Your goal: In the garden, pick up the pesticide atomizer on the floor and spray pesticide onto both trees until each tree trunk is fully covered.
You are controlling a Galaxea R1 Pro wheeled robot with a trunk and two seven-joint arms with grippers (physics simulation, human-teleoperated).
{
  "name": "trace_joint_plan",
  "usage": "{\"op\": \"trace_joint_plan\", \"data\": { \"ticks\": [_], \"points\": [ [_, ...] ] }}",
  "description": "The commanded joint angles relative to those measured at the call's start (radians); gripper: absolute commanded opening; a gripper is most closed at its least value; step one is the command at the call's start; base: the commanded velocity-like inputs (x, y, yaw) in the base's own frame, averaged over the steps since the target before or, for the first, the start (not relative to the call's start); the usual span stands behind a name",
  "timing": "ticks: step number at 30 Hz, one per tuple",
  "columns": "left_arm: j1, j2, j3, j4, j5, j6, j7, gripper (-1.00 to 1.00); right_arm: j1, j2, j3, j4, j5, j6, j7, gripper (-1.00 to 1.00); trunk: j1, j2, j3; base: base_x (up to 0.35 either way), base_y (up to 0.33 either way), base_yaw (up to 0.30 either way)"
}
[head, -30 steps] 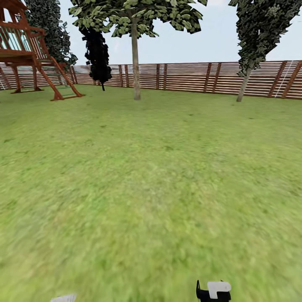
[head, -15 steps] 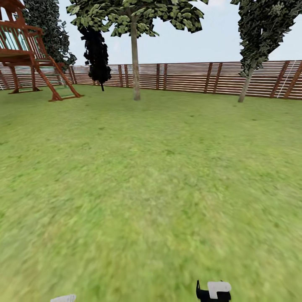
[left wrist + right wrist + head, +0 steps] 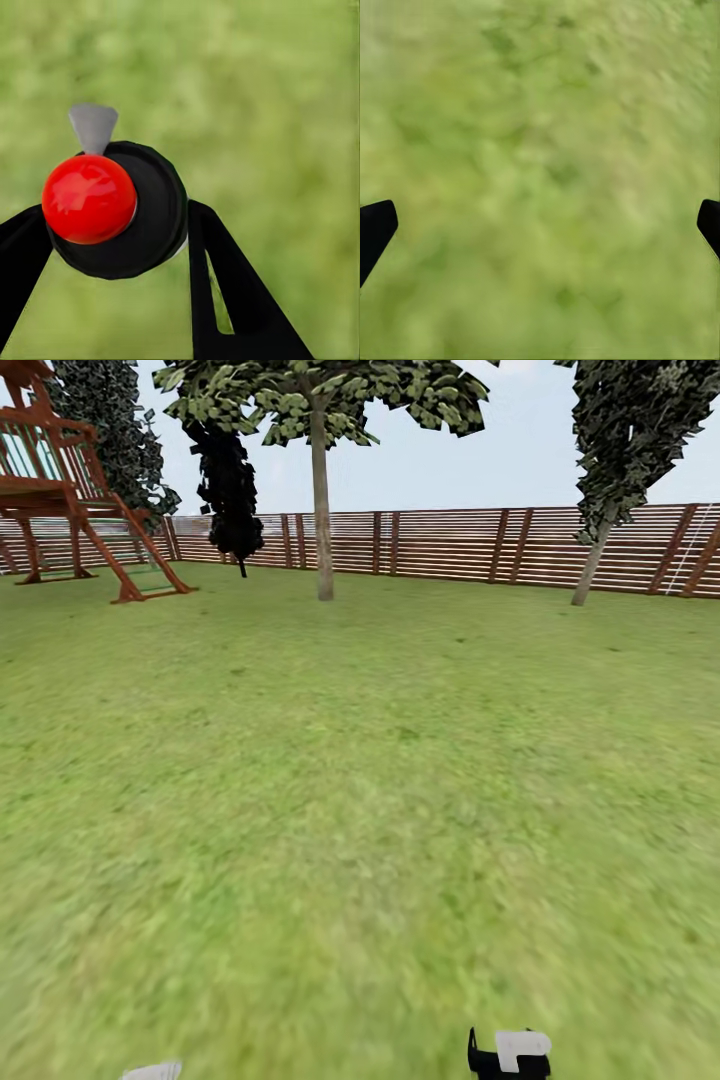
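While fence (image 3: 450, 545) nearer, atomizer (image 3: 112, 206) gripped

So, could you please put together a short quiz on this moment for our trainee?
1. True or false: the right end effector holds something.
2. What sits between the fingers of the left end effector? A) atomizer B) branch C) nothing
3. What colour is the atomizer's cap?

Key: 1 false, it is open over grass; 2 A; 3 red.
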Motion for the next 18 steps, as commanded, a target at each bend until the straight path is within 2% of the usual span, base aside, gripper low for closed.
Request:
{"op": "trace_joint_plan", "data": {
  "ticks": [1,18],
  "points": [
    [0.000,0.000,0.000,0.000,0.000,0.000,0.000,-1.00,0.000,0.000,0.000,0.000,-0.001,0.000,0.000,1.00,0.000,0.000,0.000,0.339,0.000,0.000],
    [0.000,0.000,0.000,0.000,0.000,0.000,0.000,-1.00,0.000,-0.001,0.000,0.000,0.000,0.000,0.000,1.00,0.000,0.000,0.000,0.339,0.000,0.000]
  ]
}}
